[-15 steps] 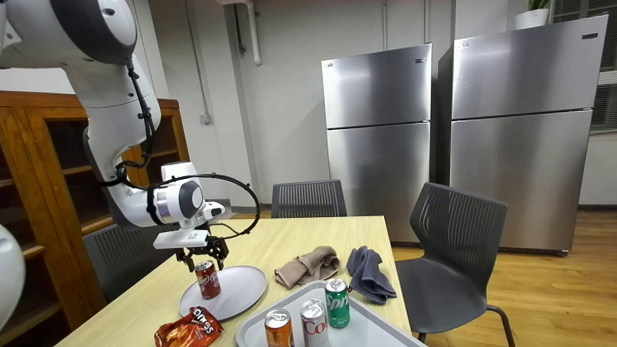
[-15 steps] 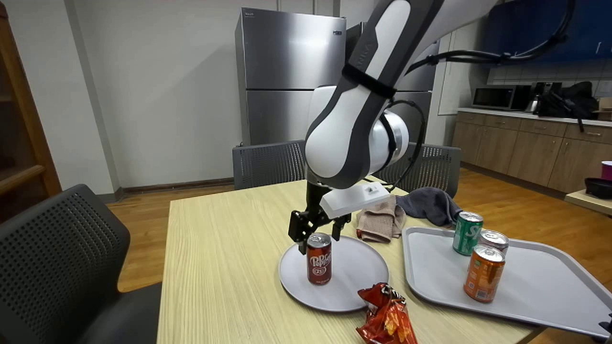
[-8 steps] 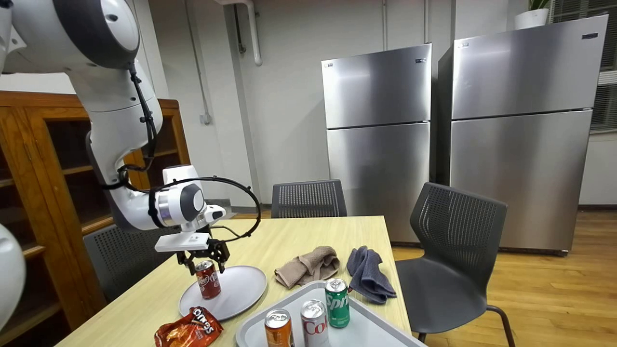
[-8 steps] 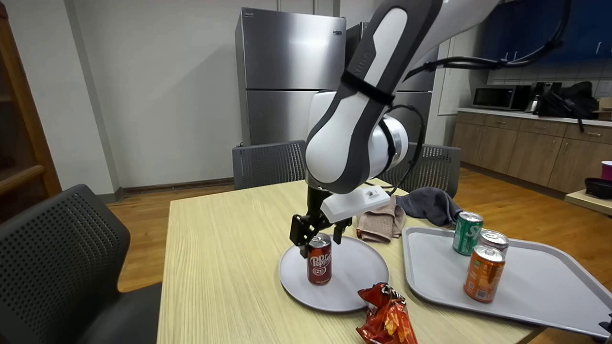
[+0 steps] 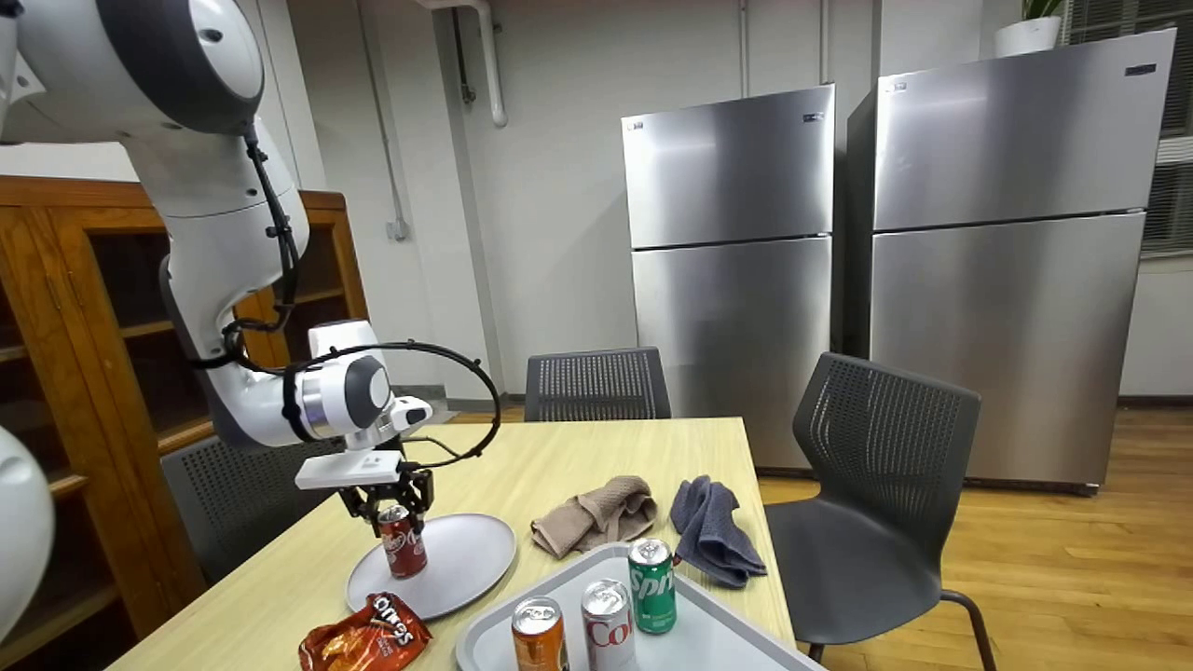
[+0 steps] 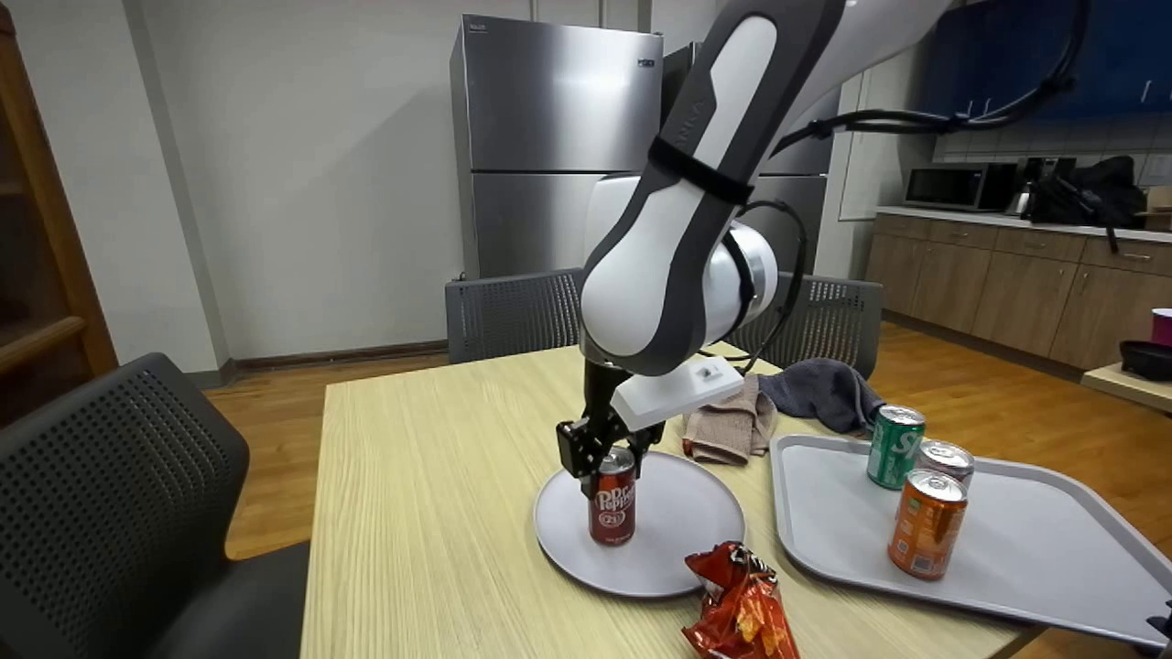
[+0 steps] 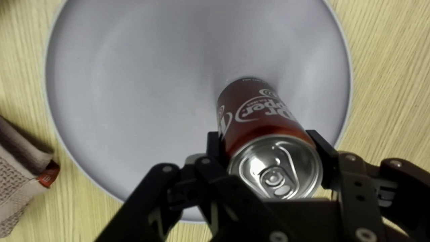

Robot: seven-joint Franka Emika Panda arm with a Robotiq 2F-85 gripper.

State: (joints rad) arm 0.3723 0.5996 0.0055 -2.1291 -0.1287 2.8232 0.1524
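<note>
A dark red Dr Pepper can (image 7: 255, 107) stands upright on a round grey plate (image 7: 134, 84), off its centre. My gripper (image 7: 263, 143) points down over the can, one black pad at each side just below the lid, closing on it. In both exterior views the gripper (image 6: 614, 478) encloses the can's upper part, while the lower can (image 5: 406, 559) shows beneath the fingers. Its base appears to rest on the plate. Part of the lid's near edge is hidden by the gripper body in the wrist view.
A red chip bag (image 5: 373, 634) lies by the plate (image 5: 475, 550). Beyond it a grey tray (image 6: 1053, 558) holds an orange can (image 6: 928, 531), a silver can (image 5: 609, 629) and a green Sprite can (image 5: 653, 592). Brown cloth (image 5: 596, 517) and blue cloth (image 5: 713, 531) lie behind.
The gripper has lowered slightly around the can, and its fingers are coming together from wide apart onto its sides. The can and plate have stayed in place.
</note>
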